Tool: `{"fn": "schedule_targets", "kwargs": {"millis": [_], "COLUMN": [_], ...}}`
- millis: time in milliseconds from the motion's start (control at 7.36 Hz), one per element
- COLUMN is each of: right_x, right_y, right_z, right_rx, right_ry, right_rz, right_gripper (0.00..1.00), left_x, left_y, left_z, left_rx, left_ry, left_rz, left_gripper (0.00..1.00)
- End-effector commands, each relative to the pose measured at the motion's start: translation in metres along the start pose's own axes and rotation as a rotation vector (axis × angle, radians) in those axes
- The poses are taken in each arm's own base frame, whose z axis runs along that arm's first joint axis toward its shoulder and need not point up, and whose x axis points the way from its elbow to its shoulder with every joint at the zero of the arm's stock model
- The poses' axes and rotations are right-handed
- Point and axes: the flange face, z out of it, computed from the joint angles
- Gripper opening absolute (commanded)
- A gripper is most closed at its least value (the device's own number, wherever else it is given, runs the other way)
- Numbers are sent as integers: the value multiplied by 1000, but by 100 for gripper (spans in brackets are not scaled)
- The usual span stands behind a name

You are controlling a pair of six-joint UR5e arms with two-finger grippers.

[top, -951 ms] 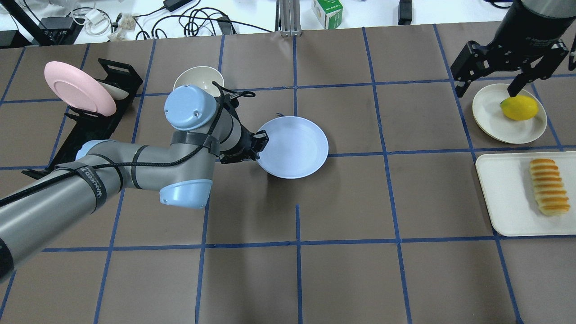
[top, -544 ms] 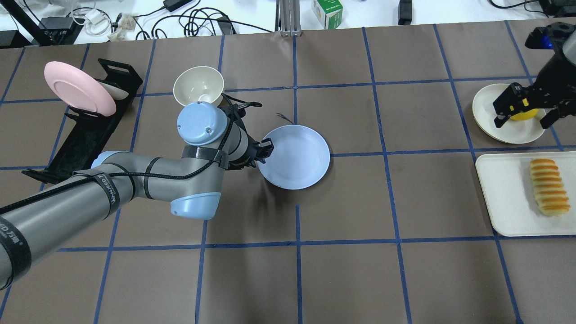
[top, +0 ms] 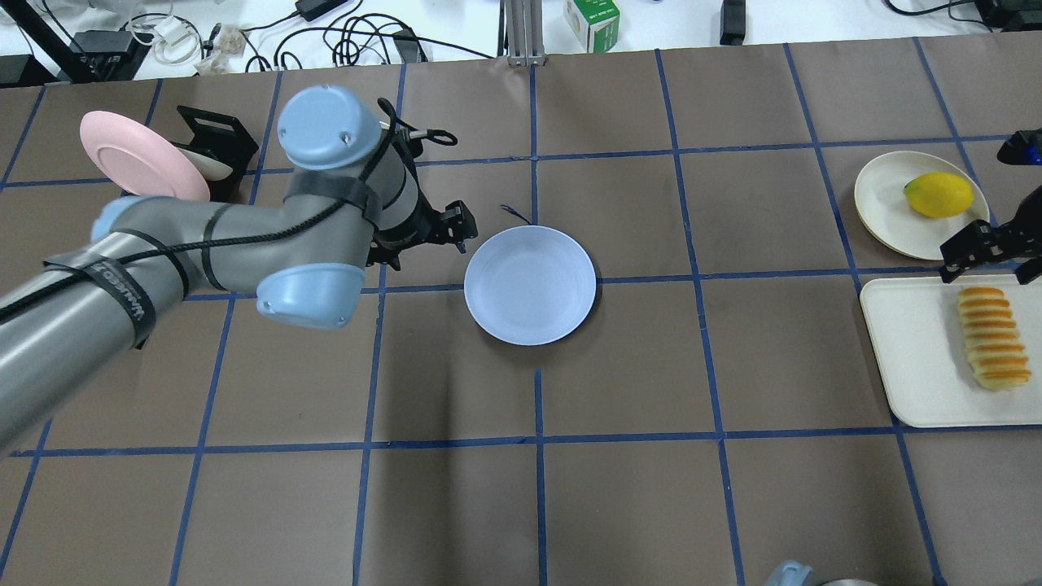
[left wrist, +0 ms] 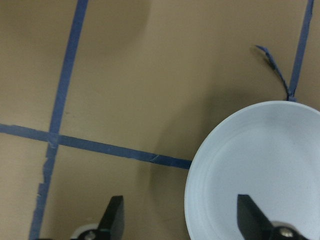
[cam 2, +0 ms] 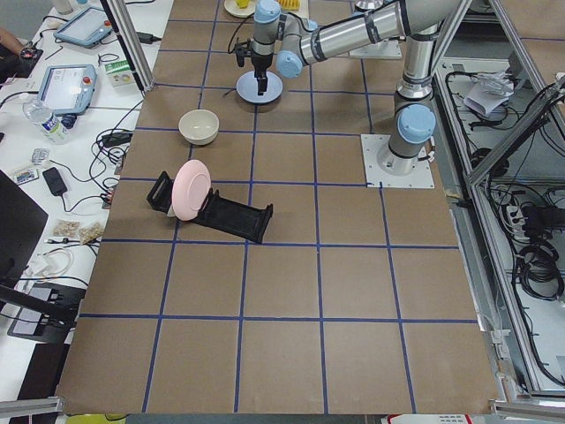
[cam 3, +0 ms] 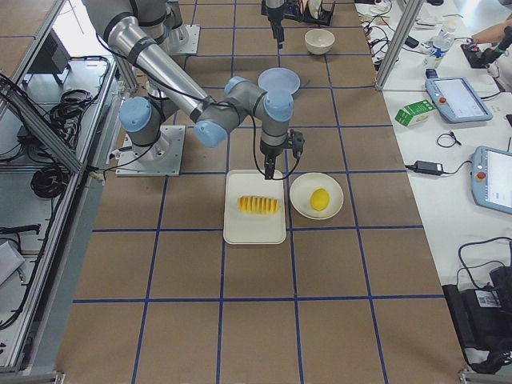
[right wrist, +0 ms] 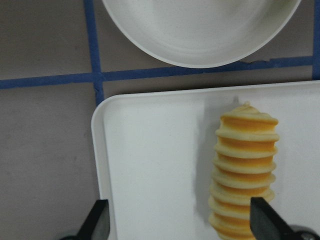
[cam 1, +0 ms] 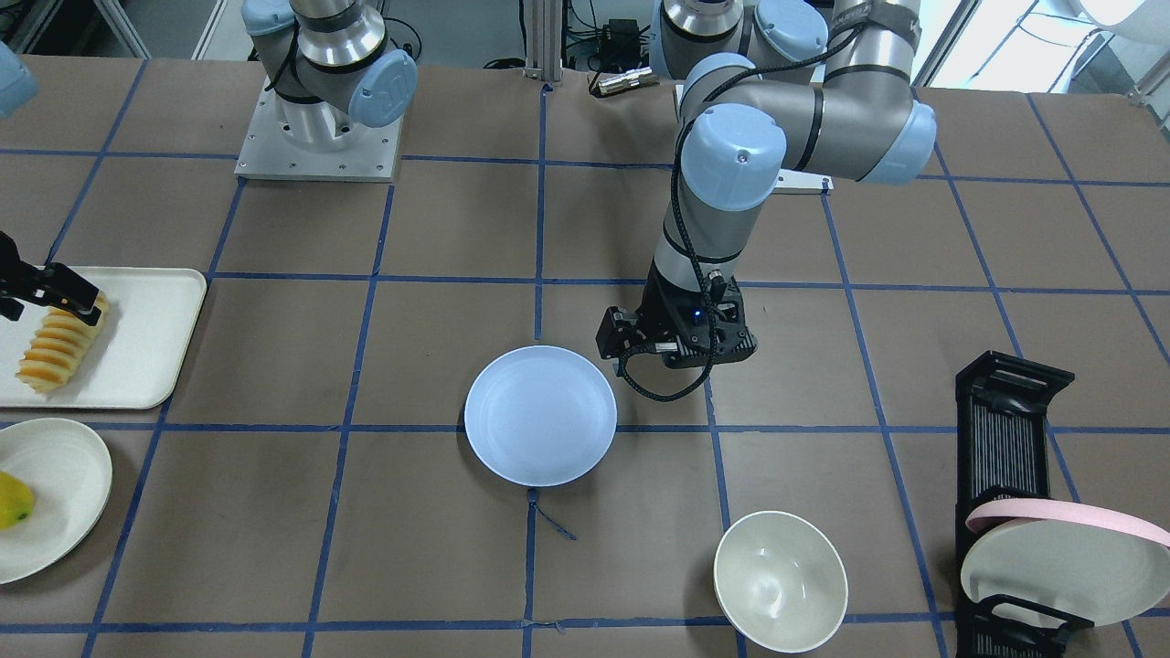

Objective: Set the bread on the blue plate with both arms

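The blue plate (top: 531,285) lies flat and empty on the table's middle; it also shows in the front view (cam 1: 540,428) and the left wrist view (left wrist: 260,170). My left gripper (top: 452,228) hangs open and empty above the plate's left rim (left wrist: 180,220). The bread (top: 991,338) lies on a white tray (top: 916,358) at the right. My right gripper (top: 989,262) is open and empty over the bread's far end. In the right wrist view the bread (right wrist: 245,170) lies near the right finger of the gripper (right wrist: 181,220).
A cream plate (top: 883,203) with a yellow lemon (top: 939,195) sits just beyond the tray. A white bowl (cam 1: 780,580) stands behind the left arm. A black rack (cam 1: 1005,429) with a pink plate (top: 138,159) stands at the far left.
My left gripper let go of the blue plate and drew up and back to the left; the plate now lies flat. My right gripper moved from the lemon plate to the bread's far end.
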Motion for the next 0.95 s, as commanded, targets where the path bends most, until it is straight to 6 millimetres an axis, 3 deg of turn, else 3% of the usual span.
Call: {"fn": "schedule_targets", "kwargs": {"millis": [0, 136, 272, 408, 680, 816], "right_x": [28, 34, 53, 62, 60, 56], "right_y": [-14, -13, -7, -9, -4, 3], "right_z": [55, 65, 78, 80, 90, 99], "right_rx": [-2, -26, -63, -34, -57, -88], "right_ry": [3, 5, 20, 48, 39, 33], "right_rz": [-4, 0, 29, 40, 35, 11], "right_gripper": [100, 100, 100, 100, 100, 79], "left_x": [-27, -42, -54, -61, -69, -69], "left_y": [1, 6, 12, 10, -2, -14], "left_z": [-113, -159, -183, -192, -185, -187], "left_rx": [-135, -158, -192, -176, -140, -67], "left_ry": [-105, -112, -113, -96, -71, -56], "left_rz": [137, 111, 90, 75, 54, 83], "left_gripper": [100, 100, 100, 100, 100, 100]}}
